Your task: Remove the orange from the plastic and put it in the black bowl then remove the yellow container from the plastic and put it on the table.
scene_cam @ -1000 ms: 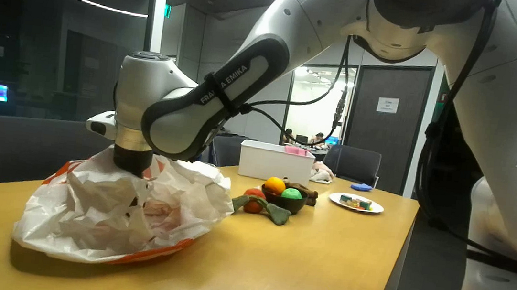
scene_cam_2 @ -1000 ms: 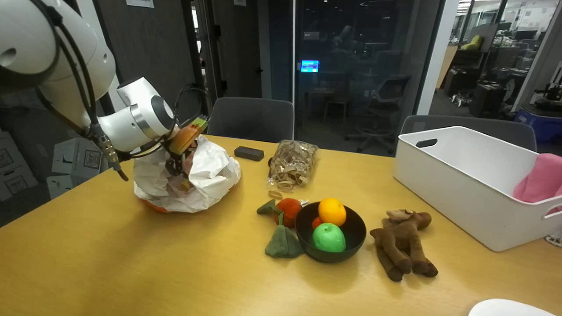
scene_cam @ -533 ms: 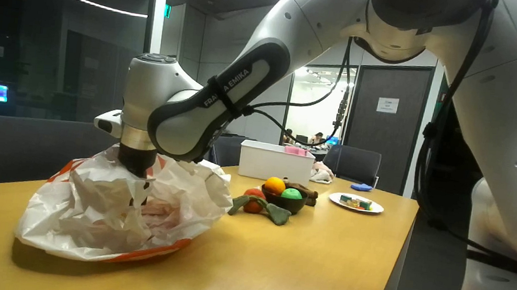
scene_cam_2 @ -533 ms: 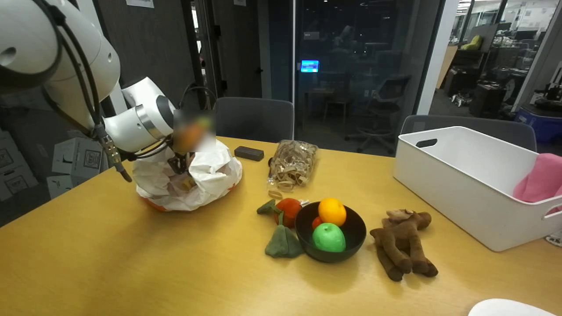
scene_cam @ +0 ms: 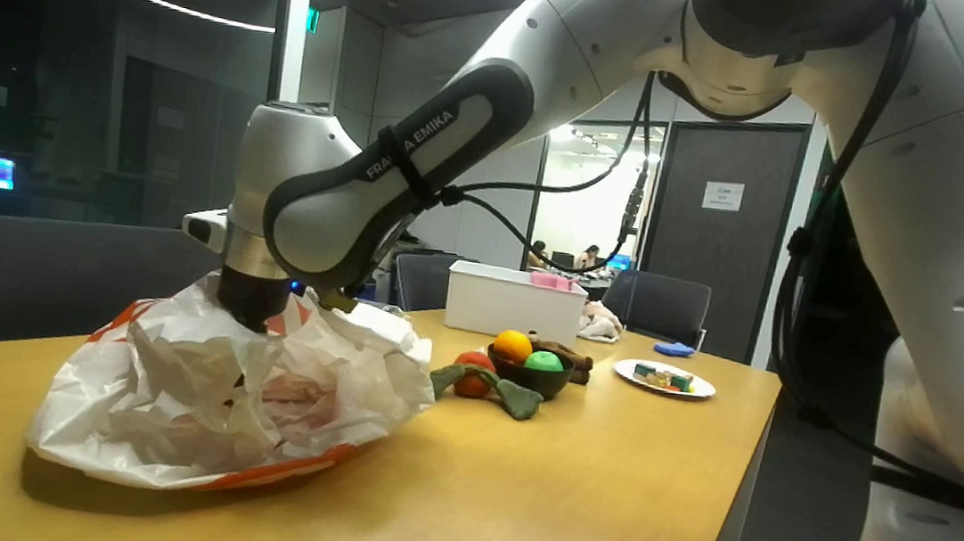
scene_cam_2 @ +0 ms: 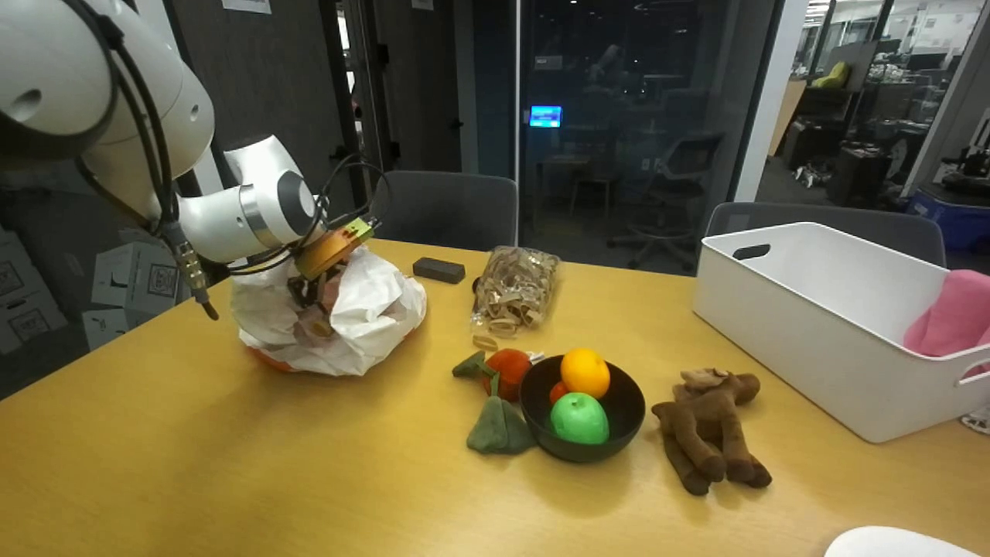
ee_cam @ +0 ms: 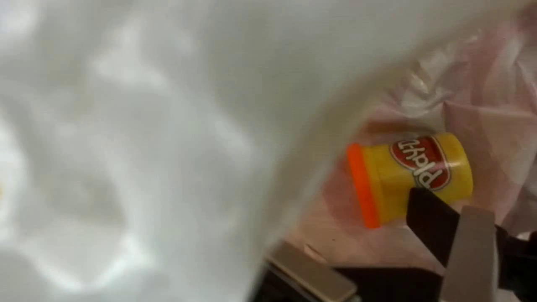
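Well, half the job looks done. In an exterior view an orange [scene_cam_2: 585,374] sits in the bowl [scene_cam_2: 628,410], with a green apple [scene_cam_2: 579,419] at six o'clock from it. The bowl is at four o'clock from the bag [scene_cam_2: 379,309].

The can [ee_cam: 411,180] is what is left. In the wrist view it lies on its side in the bag, with its lid [ee_cam: 364,188] pointing to nine o'clock. The gripper [ee_cam: 377,251] reaches in too, but it holds nothing. Its fingers [ee_cam: 472,247] stand wide apart, and the can is at one o'clock from the gap. One finger crosses the can at five o'clock; I can't tell if they touch. Left to do, I think: pinch the can, lift it out, put it on the table [scene_cam_2: 271,480] and let go.

Now the room. In the wrist view a big, loose flap [ee_cam: 168,147] of the bag hangs from seven o'clock round past nine to one. A finger is right by it, so the bag could snag there. In an exterior view, going round from the bag, the table's edge slants close by at ten o'clock, so that's a bad spot for a can. A block [scene_cam_2: 438,271] is at two and a clear pack [scene_cam_2: 522,282] at three. I'd pick six o'clock, where plain wood shows and there is room to move.
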